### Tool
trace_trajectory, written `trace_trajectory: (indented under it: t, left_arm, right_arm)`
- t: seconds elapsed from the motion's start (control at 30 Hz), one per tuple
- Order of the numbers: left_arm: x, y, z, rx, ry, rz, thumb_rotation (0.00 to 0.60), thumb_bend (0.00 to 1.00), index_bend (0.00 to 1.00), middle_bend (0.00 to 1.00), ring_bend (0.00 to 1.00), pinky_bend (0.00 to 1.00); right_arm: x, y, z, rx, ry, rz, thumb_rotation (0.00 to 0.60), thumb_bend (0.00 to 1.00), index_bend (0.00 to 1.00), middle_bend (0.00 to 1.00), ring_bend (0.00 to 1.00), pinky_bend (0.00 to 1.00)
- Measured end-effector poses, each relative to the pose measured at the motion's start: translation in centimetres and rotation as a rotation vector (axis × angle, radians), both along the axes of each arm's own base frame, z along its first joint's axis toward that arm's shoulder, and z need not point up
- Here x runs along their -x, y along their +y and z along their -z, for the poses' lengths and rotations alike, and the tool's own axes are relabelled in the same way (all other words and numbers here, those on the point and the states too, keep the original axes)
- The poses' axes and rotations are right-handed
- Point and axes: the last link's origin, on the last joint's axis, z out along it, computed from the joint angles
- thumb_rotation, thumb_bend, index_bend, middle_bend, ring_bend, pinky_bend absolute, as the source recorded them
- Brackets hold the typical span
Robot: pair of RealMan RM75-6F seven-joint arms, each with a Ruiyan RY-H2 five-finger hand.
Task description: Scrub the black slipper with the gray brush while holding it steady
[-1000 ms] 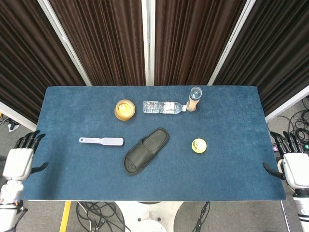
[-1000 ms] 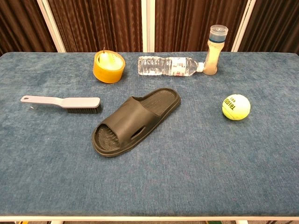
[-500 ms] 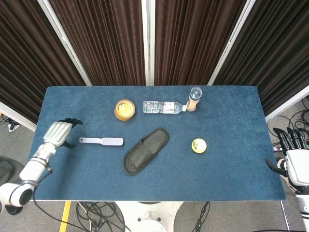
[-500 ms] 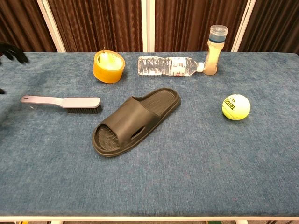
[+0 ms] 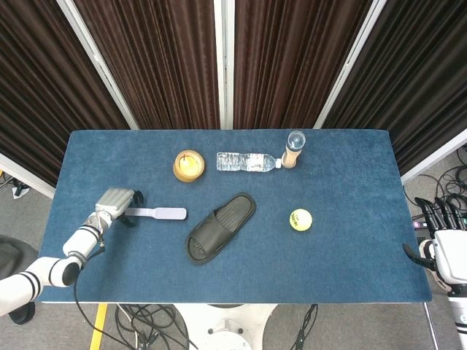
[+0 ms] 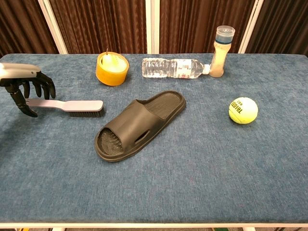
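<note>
The black slipper (image 5: 220, 227) (image 6: 139, 125) lies at the middle of the blue table, its toe toward the front left. To its left lies the gray brush (image 5: 157, 213) (image 6: 67, 105), bristles down and handle pointing left. My left hand (image 5: 115, 202) (image 6: 25, 85) hangs over the handle's end. Its fingers (image 6: 42, 87) hang behind the handle and the thumb in front, spread, with the brush still flat on the cloth. My right hand (image 5: 445, 248) stays off the table's right edge, fingers apart and holding nothing.
A yellow tape roll (image 6: 112, 68), a water bottle lying on its side (image 6: 173, 68) and an upright shaker bottle (image 6: 221, 48) line the back of the table. A tennis ball (image 6: 243, 110) sits right of the slipper.
My left hand has moved from beyond the table's left edge in over the table to the brush handle. The right hand has barely shifted. Brush and slipper have not moved.
</note>
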Motion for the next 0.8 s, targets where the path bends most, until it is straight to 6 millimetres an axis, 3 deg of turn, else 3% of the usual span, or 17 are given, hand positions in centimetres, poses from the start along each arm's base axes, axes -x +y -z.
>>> trace_trajectory:
  t: [0.33, 0.8]
  left_arm:
    - [0.0, 0.2, 0.7, 0.014, 0.000, -0.028, 0.600, 0.17, 0.54, 0.63, 0.51, 0.57]
    - [-0.2, 0.0, 1.5, 0.076, -0.044, -0.092, 0.600, 0.19, 0.55, 0.64, 0.52, 0.60]
  right_arm:
    - [0.5, 0.1, 0.2, -0.003, -0.004, 0.013, 0.600, 0.13, 0.08, 0.11, 0.00, 0.04]
    - [0.9, 0.1, -0.1, 0.006, -0.006, 0.024, 0.600, 0.13, 0.08, 0.11, 0.00, 0.04]
